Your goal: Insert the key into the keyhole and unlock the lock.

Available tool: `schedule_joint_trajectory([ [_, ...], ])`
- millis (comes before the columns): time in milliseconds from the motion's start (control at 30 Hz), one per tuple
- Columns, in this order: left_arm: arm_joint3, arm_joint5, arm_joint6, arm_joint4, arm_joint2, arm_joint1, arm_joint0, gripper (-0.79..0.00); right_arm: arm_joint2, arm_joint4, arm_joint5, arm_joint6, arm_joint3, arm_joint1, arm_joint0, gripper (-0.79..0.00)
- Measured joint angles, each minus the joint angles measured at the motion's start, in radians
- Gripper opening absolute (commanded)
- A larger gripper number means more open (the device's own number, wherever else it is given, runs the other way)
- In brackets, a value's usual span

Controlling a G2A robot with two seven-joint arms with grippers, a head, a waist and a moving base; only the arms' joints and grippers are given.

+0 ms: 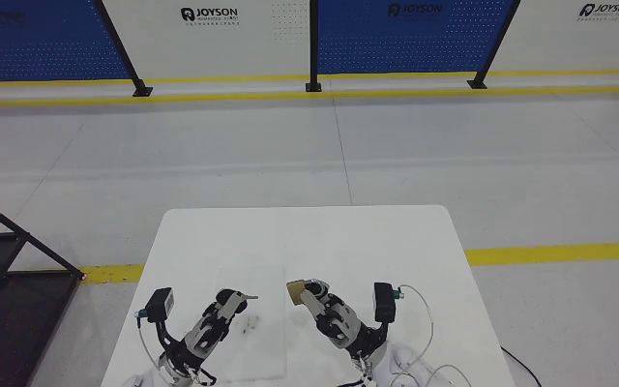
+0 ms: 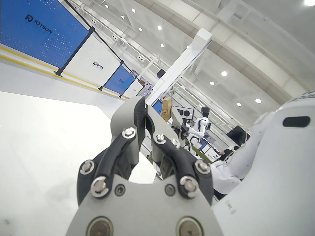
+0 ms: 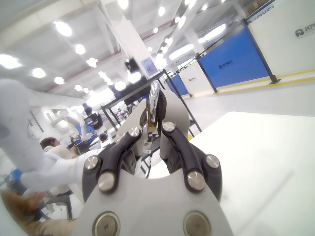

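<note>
A logo [image 1: 209, 14] with a short wordmark sits near the top of the far barrier: dark on white panels [image 1: 208, 44], dark on blue panels [image 1: 416, 44] too.

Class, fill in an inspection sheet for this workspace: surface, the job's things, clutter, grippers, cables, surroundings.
Surface: white table, faint marks near the arms.
Job's things: brass padlock and small key, both held above the table, apart; the keyhole face is turned toward the left gripper.
Clutter: nothing seen.
Grippers: left gripper shut on the key; right gripper shut on the padlock.
Cables: white cable looping beside the right arm.
Surroundings: blue and white barrier panels, yellow floor line, black rack beside the table.
</note>
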Motion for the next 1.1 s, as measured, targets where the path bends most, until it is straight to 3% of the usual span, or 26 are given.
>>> schedule_joint_trajectory([
  [167, 0.002, 0.033, -0.006, -0.071, 0.052, -0.005, -0.019, -0.785, -0.018, 0.076, 0.030, -0.012, 0.012, -0.009, 0.003, -0.785],
  [300, 0.018, -0.022, 0.012, -0.181, 0.128, -0.012, -0.038, -0.785, -0.050, 0.112, 0.041, -0.049, 0.032, -0.021, 0.011, -0.785],
  [433, 0.018, -0.021, 0.025, -0.252, 0.185, -0.019, -0.061, -0.785, -0.082, 0.135, 0.046, -0.087, 0.052, -0.035, 0.026, -0.785],
  [733, 0.075, -0.021, 0.075, -0.219, 0.263, -0.042, -0.118, -0.785, -0.112, 0.117, 0.055, -0.158, 0.079, -0.055, 0.037, -0.785],
  [1100, 0.091, -0.021, 0.097, -0.188, 0.290, -0.054, -0.139, -0.785, -0.115, 0.106, 0.056, -0.155, 0.091, -0.062, 0.034, -0.785],
])
